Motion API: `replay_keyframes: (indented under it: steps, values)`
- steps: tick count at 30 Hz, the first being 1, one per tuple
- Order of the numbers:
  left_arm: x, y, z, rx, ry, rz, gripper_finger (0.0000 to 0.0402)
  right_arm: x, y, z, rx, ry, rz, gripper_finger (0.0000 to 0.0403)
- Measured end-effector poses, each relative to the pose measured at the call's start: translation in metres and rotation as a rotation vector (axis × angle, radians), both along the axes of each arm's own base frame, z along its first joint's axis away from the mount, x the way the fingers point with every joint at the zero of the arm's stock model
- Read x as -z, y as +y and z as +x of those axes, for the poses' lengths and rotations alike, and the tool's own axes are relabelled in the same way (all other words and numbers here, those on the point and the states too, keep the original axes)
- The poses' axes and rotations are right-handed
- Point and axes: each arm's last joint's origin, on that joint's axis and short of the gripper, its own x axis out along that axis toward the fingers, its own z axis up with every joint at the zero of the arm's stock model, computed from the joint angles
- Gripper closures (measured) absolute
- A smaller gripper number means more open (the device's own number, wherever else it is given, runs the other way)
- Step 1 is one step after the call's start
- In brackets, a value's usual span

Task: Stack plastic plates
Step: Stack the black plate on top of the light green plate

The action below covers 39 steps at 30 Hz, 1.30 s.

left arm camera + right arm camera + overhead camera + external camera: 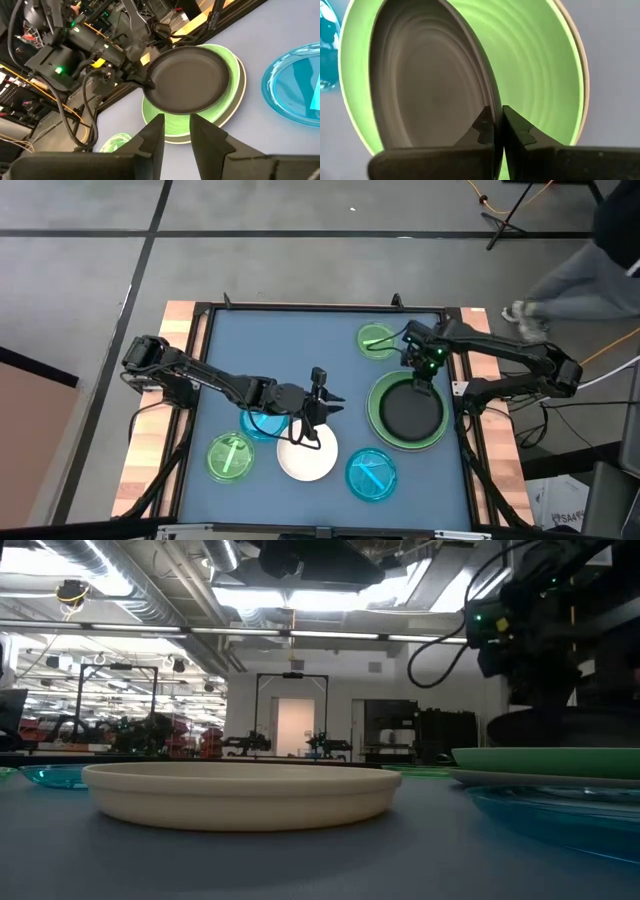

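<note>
My right gripper (pixel 420 372) is shut on the black plate (pixel 410 412), which hangs over the large light green plate (pixel 378 412). The green plate lies on the grey plate, of which only the rim (pixel 243 80) shows. My left gripper (pixel 316 412) hovers open above the far rim of the white plate (pixel 307 458) and holds nothing. One small blue plate (pixel 262 424) lies partly under the left arm, the other (pixel 372 474) near the near edge. The small green plates lie at the near left (pixel 230 457) and the far right (pixel 377 340). My right gripper pinches the black plate's rim (pixel 493 102) on its far side, one finger (pixel 481 127) on the upper face and one (pixel 517 127) beneath. The fingers come from above, pointing down. The plate is tilted over the green plate; I cannot tell whether its low side touches.
The blue mat's raised black frame (pixel 320 307) borders the work area. Bare mat shows at the far left (pixel 270 345) and the near right corner (pixel 440 480). A person's legs (pixel 570 270) stand beyond the table's far right corner.
</note>
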Motion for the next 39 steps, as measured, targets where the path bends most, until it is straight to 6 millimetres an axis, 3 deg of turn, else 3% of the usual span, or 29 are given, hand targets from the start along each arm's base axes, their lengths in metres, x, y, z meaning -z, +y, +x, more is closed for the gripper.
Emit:
replay_keyframes:
  steps: [39]
  values:
    - [0.0024, 0.0002, -0.0008, -0.033, 0.009, -0.077, 0.0317, 0.0056, -0.0034, 0.0006, 0.008, 0.019, -0.098, 0.0395]
